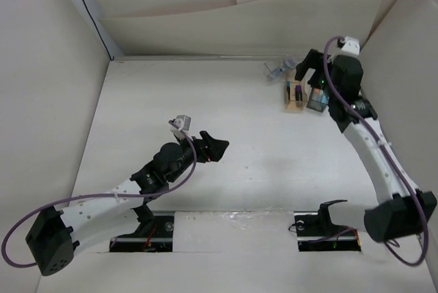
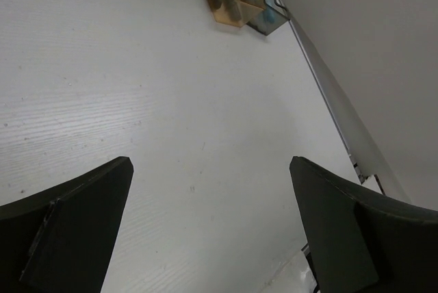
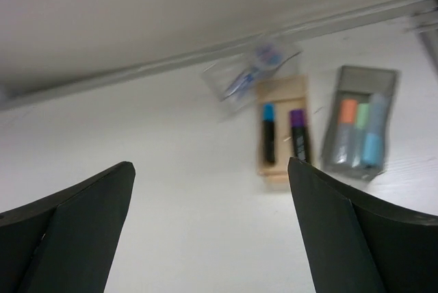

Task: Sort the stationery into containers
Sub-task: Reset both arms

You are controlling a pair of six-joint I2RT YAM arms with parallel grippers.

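Three containers stand at the back right of the table. The amber box (image 3: 282,163) holds a black marker with a blue cap (image 3: 268,134) and one with a purple cap (image 3: 298,135). The smoky grey box (image 3: 359,77) holds three clear markers with orange, green and blue ends (image 3: 358,129). The clear box (image 3: 226,77), tilted by the back wall, holds a small blue-capped bottle (image 3: 263,57). My right gripper (image 3: 212,231) is open and empty, raised over the boxes (image 1: 309,72). My left gripper (image 1: 217,149) is open and empty over bare table mid-left (image 2: 212,224). The amber box (image 2: 226,5) shows far off in the left wrist view.
Cardboard walls enclose the table on the left, back (image 1: 239,26) and right. A metal strip (image 2: 335,108) runs along the table's right edge. The black mounts of my arms sit at the near edge.
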